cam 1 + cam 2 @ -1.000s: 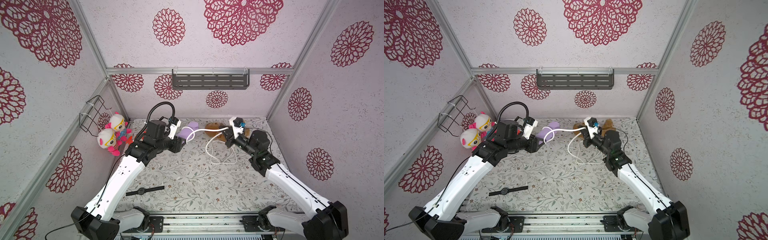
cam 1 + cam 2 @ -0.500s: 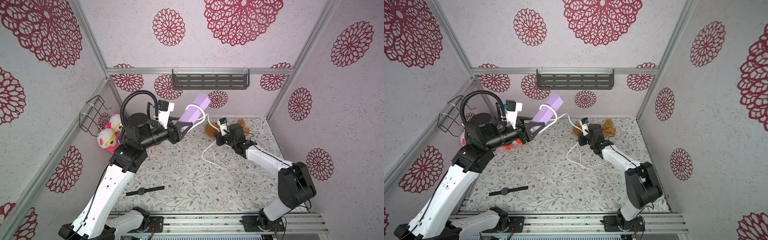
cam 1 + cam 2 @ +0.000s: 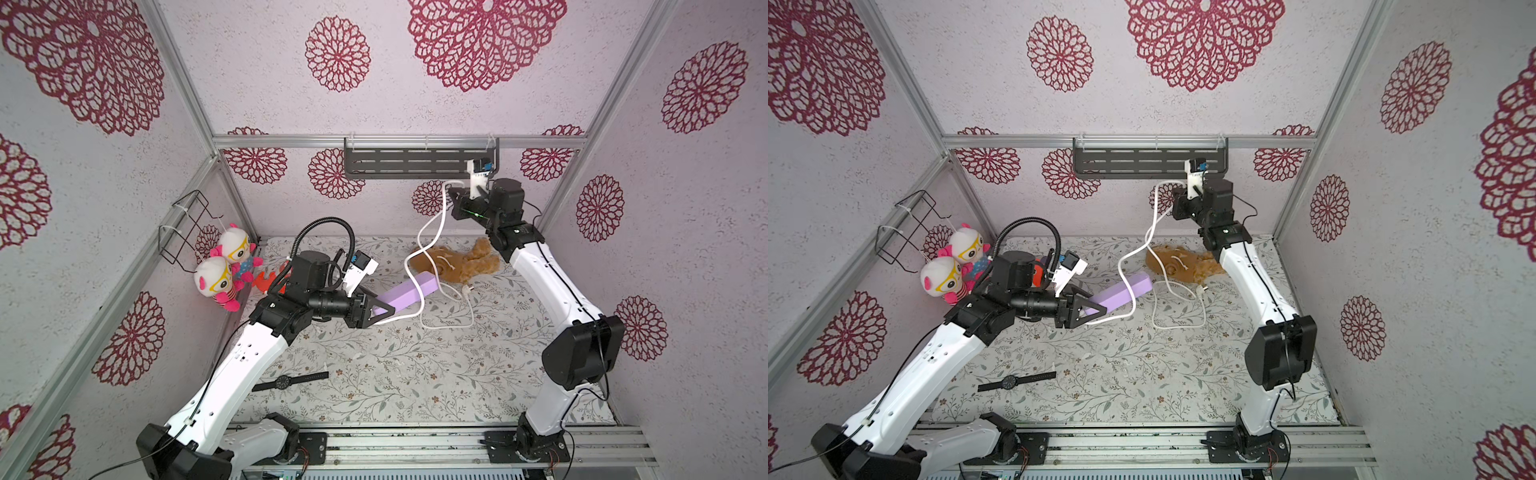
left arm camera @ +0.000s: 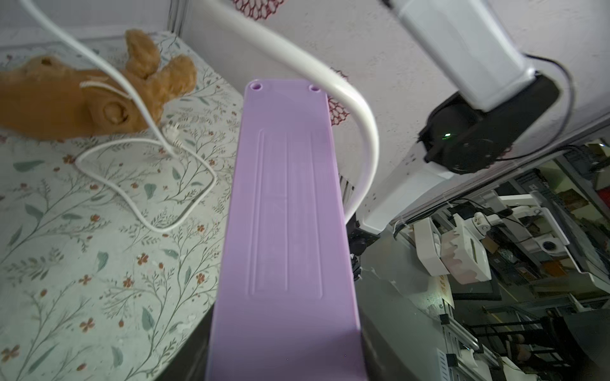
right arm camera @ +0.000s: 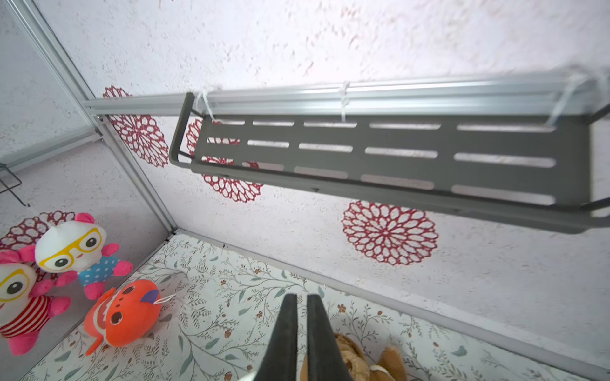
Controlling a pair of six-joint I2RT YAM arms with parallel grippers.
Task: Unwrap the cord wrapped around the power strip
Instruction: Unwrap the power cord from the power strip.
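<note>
Left gripper (image 3: 380, 312) clamps the strip's (image 3: 409, 291) near end mid-mat, free end pointing to 2 o'clock. Right gripper (image 3: 453, 199), high at 1 o'clock, pinches the cord (image 4: 330, 80), which crosses the strip once. Best swing the cord past the free end, strip steady.

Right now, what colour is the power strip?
The power strip is plain lavender-purple, clearest in the left wrist view.
</note>
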